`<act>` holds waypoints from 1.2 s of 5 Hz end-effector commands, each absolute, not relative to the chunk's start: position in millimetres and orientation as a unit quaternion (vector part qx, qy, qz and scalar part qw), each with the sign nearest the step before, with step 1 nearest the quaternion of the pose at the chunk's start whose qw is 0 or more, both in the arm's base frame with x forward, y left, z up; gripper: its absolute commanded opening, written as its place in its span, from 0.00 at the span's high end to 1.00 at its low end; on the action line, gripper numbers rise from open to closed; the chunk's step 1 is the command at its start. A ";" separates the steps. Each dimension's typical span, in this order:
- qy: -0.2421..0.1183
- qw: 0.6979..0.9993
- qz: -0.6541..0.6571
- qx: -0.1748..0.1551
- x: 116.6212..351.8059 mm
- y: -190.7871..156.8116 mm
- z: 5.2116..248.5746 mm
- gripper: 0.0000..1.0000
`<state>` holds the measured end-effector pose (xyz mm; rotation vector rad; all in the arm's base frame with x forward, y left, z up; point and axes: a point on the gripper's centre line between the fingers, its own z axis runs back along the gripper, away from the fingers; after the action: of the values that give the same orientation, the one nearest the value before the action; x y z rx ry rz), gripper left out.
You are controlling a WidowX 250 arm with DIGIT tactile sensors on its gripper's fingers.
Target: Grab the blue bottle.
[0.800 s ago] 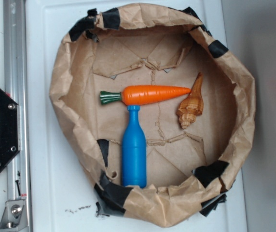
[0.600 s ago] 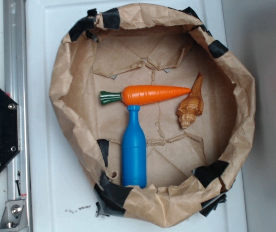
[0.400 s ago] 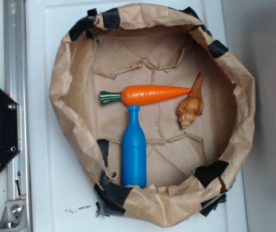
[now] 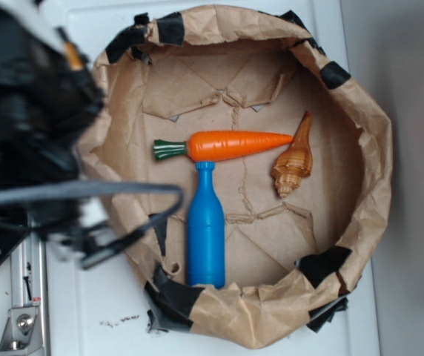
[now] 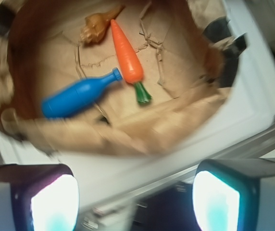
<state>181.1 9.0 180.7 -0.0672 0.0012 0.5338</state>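
Note:
The blue bottle [image 4: 206, 236] lies on the floor of a brown paper basin [image 4: 360, 111], its neck pointing at the orange carrot [image 4: 238, 144] and touching it. In the wrist view the blue bottle [image 5: 77, 95] sits far ahead, left of centre, beside the carrot [image 5: 127, 57]. My gripper [image 5: 135, 202] is open, its two pale pads wide apart with nothing between them. It hangs outside the basin, over the white surface and the metal rail. In the exterior view only the blurred black arm [image 4: 30, 126] shows, at the left over the basin's left rim.
A tan seashell [image 4: 293, 159] rests right of the carrot's tip. The basin's crumpled rim is patched with black tape [image 4: 175, 297]. A metal rail [image 4: 23, 297] runs down the left edge of the white tabletop [image 4: 86, 311].
The arm has swept into the exterior view from the left, covering the rail and black base. Bottle, carrot and shell have not moved.

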 end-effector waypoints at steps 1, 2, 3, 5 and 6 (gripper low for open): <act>0.030 0.881 0.465 -0.087 243.6 1.3 162.0 0.00; 0.080 0.866 0.487 -0.084 241.3 -12.7 109.2 0.00; 0.080 0.860 0.490 -0.119 236.3 -21.4 59.8 0.00; 0.149 0.843 0.493 -0.154 245.0 -45.6 6.7 0.00; 0.189 0.847 0.483 -0.114 237.4 -30.5 12.4 1.00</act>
<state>241.7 -33.5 13.9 -0.2406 0.4221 1.0001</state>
